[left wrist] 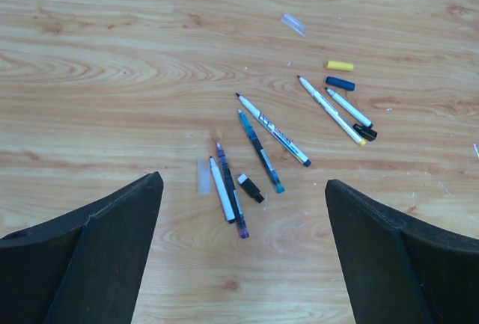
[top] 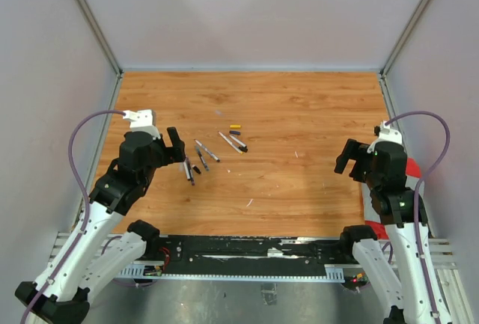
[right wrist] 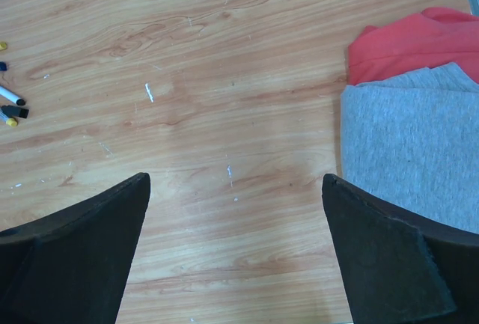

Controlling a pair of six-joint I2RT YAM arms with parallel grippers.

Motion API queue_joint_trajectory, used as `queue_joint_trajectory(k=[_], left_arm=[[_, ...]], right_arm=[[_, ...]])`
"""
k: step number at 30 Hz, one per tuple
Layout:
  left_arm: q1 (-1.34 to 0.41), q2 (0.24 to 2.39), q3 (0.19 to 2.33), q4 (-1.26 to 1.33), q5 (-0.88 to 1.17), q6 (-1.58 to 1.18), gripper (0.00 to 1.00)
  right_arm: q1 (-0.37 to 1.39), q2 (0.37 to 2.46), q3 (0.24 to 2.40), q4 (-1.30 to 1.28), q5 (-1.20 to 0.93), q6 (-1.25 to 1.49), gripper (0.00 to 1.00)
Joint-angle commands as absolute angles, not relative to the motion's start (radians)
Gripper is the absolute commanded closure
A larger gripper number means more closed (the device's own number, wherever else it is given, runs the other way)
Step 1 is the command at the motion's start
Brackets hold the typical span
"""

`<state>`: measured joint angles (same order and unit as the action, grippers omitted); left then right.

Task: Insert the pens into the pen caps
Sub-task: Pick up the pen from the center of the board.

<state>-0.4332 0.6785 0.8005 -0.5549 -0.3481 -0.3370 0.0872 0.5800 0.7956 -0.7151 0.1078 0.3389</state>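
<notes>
The wooden surface [top: 299, 114] carries everything loose. The left tool [top: 177, 147] and the right tool [top: 346, 156] hang above it, jaws wide apart, empty. The pens [left wrist: 273, 129] lie flat just ahead of the left tool. They look light, stiff and smooth and would likely roll, so they are best pinched mid-barrel. The pen caps [left wrist: 251, 188] lie among them. They are tiny and slippery, best gripped across the side so the mouth stays free.

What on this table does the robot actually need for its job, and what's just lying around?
For the job:
- pens, six or so, scattered together
- yellow cap
- dark blue cap
- black cap

Just lying about:
- red cloth, at the table's right edge
- grey cloth, overlapping it
- clear plastic bit, can't tell what it is
</notes>
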Motion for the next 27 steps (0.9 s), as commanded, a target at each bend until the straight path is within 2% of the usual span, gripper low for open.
queue_joint_trajectory(k=[1, 14, 23, 27], left_arm=[[-0.416, 0.676, 0.831, -0.531, -0.363, -0.326, 0.04], [-0.387, 0.673, 0.819, -0.532, -0.386, -0.367, 0.00], [-0.387, 0.770, 0.878, -0.583, -0.444, -0.500, 0.00], [-0.387, 0.845, 0.864, -0.561, -0.372, -0.520, 0.00]], right_arm=[[0.071, 0.566, 0.819, -0.706, 0.103, 0.335, 0.02], [0.071, 0.495, 0.759, -0.647, 0.058, 0.362, 0.02], [0.072, 0.585, 0.817, -0.658, -0.075, 0.294, 0.01], [0.072, 0.626, 0.829, -0.676, -0.116, 0.258, 0.01]])
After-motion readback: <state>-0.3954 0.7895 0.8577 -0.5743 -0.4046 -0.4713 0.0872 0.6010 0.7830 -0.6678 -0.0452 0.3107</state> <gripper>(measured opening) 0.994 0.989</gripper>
